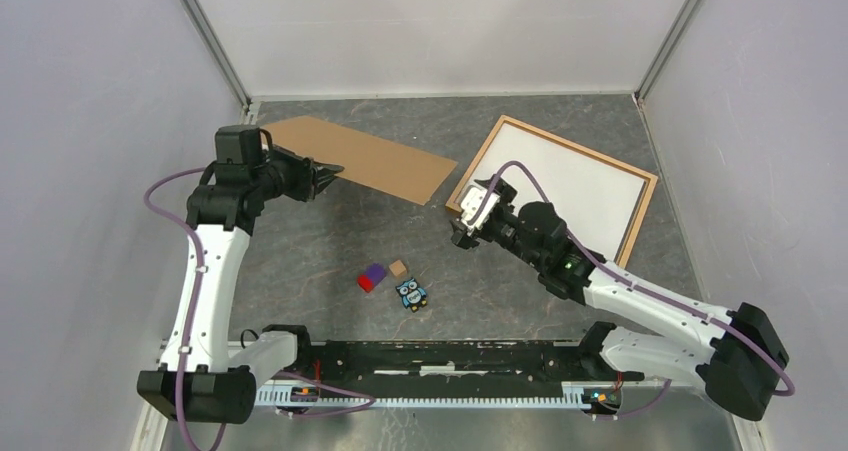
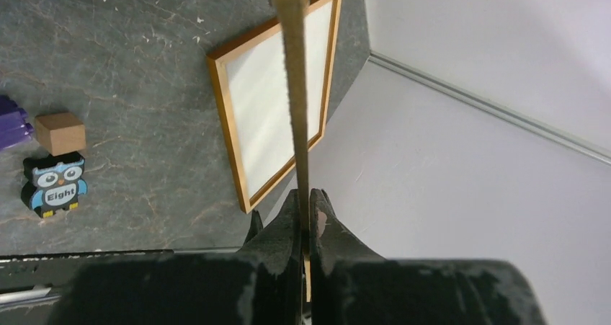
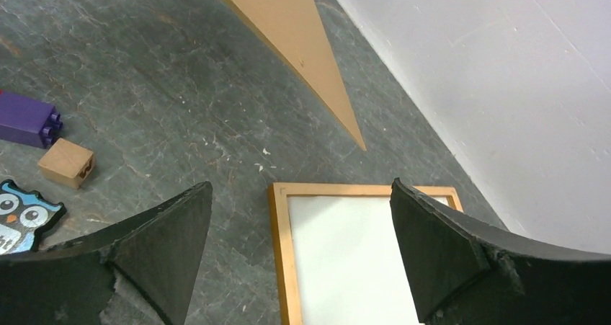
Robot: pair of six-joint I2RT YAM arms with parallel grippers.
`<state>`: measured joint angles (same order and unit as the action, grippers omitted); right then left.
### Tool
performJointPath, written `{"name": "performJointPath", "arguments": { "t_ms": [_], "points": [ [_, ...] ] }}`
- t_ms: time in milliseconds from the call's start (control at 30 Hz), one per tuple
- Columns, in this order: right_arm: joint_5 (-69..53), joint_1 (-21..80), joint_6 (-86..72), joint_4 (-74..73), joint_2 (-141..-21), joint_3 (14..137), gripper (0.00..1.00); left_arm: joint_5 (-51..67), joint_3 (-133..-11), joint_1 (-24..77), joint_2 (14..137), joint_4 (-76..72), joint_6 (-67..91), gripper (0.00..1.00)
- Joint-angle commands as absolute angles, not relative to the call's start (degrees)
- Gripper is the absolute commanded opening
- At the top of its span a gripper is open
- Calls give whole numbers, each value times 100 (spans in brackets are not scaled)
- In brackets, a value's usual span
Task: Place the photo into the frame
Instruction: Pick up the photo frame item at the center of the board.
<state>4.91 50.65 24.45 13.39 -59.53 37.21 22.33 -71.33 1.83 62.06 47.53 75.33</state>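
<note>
Two robot arms reach over a grey table (image 1: 320,251). The frame (image 1: 580,149) lies flat at the far right, its long axis running left to right and slanting a little towards the near right. A white sheet fills its opening edge to edge. It is most likely the frame's own backing. No picture side is visible to confirm this.

The right gripper (image 1: 468,216) hovers over the frame's near left corner. Its jaws are spread wide and hold nothing, and the wrist view shows that corner between them. This arm is much the nearer to the frame.

The left gripper (image 1: 325,174) is clenched on the near edge of a brown board (image 1: 370,156). The board seems tilted up off the table, and its far corner points at the frame without touching it. From these jaws the frame lies to the right, across bare table.

The board is most likely the photo, so bringing it to the frame seems to be the step in hand.

An owl tile (image 1: 410,293) and small blocks (image 1: 372,277) sit near the middle.
</note>
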Motion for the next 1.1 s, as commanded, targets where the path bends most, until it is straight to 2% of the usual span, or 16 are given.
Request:
{"name": "performJointPath", "arguments": {
  "t_ms": [0,200,533,600,767,1067],
  "points": [
    [-660,4744,2645,2536,-5999,3584,98,2581,-7669,114,5874,4911,7203,2],
    [-1343,4652,3065,3316,-6413,3552,94,2710,-7805,123,5694,5193,7249,2],
    [-1688,4649,3098,4667,-7144,3488,78,2940,-7822,304,5832,5203,7447,2],
    [-1696,4645,3120,4994,-7348,3452,76,3010,-7891,343,5918,5208,7511,2],
    [-1678,4647,3203,5343,-7778,3534,64,2814,-8239,379,6089,5368,7421,2],
    [-1381,4623,3438,5901,-8116,3394,58,2675,-8241,407,6239,5396,7392,2]
  ]
}}
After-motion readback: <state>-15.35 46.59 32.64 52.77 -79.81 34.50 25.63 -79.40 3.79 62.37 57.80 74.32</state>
